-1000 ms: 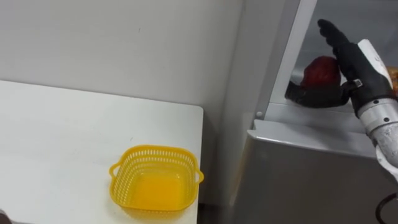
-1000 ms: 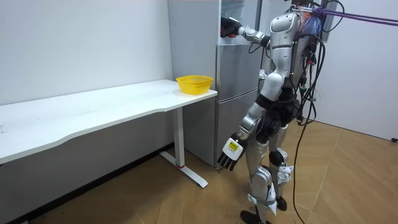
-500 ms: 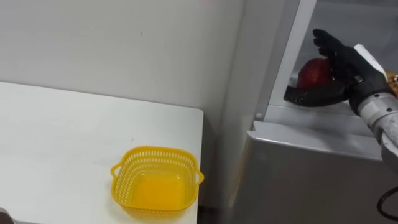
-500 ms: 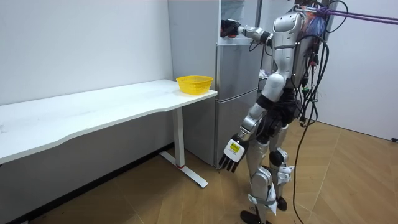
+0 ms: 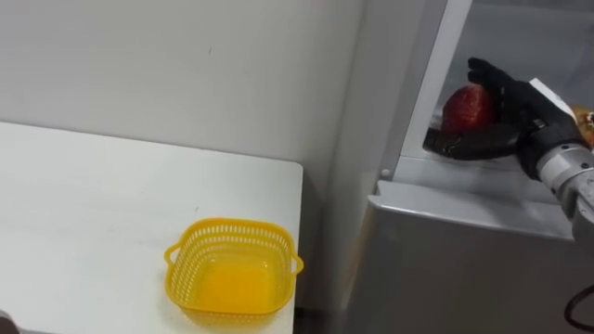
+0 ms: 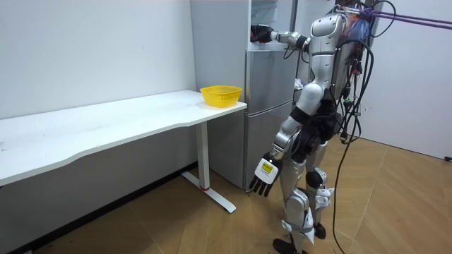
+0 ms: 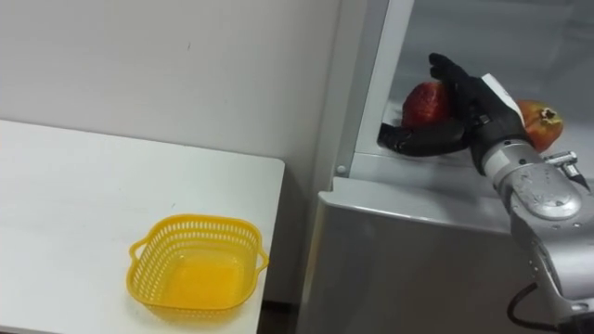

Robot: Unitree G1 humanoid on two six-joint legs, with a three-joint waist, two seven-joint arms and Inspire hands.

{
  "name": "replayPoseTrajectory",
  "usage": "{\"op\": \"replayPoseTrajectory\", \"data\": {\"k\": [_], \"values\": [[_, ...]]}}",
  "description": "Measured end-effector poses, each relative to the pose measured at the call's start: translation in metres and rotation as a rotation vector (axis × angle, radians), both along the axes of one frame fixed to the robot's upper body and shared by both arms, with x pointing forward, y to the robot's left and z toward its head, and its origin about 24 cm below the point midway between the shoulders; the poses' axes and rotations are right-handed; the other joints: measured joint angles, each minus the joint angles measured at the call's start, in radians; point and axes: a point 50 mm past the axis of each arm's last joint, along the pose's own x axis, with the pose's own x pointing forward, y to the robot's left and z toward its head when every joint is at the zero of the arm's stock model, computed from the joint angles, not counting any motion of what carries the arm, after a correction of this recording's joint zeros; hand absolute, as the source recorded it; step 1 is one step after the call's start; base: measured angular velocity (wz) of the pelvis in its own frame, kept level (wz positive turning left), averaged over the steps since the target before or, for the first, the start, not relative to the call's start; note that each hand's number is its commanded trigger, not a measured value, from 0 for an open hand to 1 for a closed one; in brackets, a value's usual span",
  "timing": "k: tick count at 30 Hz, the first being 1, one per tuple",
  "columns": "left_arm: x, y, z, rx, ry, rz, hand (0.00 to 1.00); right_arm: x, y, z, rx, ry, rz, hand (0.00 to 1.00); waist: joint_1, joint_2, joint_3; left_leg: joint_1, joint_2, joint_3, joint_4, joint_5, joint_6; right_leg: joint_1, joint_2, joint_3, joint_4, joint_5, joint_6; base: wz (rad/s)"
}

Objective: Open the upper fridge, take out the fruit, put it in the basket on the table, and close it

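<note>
A yellow basket sits near the white table's corner.

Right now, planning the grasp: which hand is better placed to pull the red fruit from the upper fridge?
Right. The right hand is curled round the red fruit in the fridge; the left hand hangs low.

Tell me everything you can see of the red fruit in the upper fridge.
The red fruit is round, dark red and smooth-skinned. It sits at the front of the open upper fridge. The right hand cups it: fingers curl over its top and right side, thumb under its front. Whether it rests on the shelf, I cannot tell. Another fruit lies beyond the hand, apart.
</note>
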Motion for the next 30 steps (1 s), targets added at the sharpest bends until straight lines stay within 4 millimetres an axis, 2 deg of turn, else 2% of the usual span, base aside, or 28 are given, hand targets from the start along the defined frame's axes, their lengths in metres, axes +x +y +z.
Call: {"op": "replayPoseTrajectory", "data": {"k": [1, 2, 3, 12, 21, 30], "values": [[0.000, 0.000, 0.000, 0.000, 0.005, 0.002, 0.00, 0.000, 0.000, 0.000, 0.002, 0.003, 0.001, 0.35, 0.000, 0.002, -0.0009, 0.000, 0.000, 0.000, 0.000, 0.000, 0.000, 0.000, 0.000, 0.000, 0.000, 0.000, 0.000, 0.00], [-0.001, 0.000, 0.000, 0.000, 0.007, 0.002, 0.00, 0.000, 0.000, -0.001, 0.004, 0.005, 0.001, 0.61, 0.000, 0.002, -0.0014, 0.000, 0.000, 0.000, 0.000, 0.000, 0.000, 0.000, 0.000, 0.000, 0.000, 0.000, 0.000, 0.00], [-0.001, 0.000, 0.000, -0.001, 0.011, 0.004, 0.00, 0.000, 0.000, -0.001, 0.005, 0.010, 0.000, 1.00, 0.001, 0.004, -0.0022, 0.000, 0.000, 0.000, 0.000, 0.000, 0.000, 0.000, 0.000, 0.000, 0.000, 0.000, 0.000, 0.00], [-0.002, 0.000, 0.000, 0.002, 0.016, 0.005, 0.00, 0.001, -0.003, -0.004, 0.012, 0.032, 0.005, 1.00, 0.002, 0.006, -0.0017, 0.001, 0.000, 0.000, 0.001, 0.000, 0.000, 0.001, 0.000, 0.000, 0.001, 0.001, -0.002, 0.00], [-0.002, 0.000, 0.000, 0.003, 0.013, 0.005, 0.00, 0.003, -0.001, 0.005, 0.011, 0.004, 0.001, 1.00, 0.006, 0.004, -0.0012, 0.003, 0.000, 0.000, -0.002, 0.000, 0.000, 0.001, 0.001, 0.001, -0.001, 0.001, -0.002, 0.00], [-0.003, 0.004, 0.001, 0.031, 0.012, -0.009, 0.00, 0.004, 0.001, 0.008, -0.012, -0.017, -0.002, 1.00, 0.005, -0.009, 0.0053, 0.012, 0.000, -0.001, -0.003, 0.000, 0.000, 0.001, 0.000, 0.006, -0.002, 0.001, -0.002, -0.02]]}}
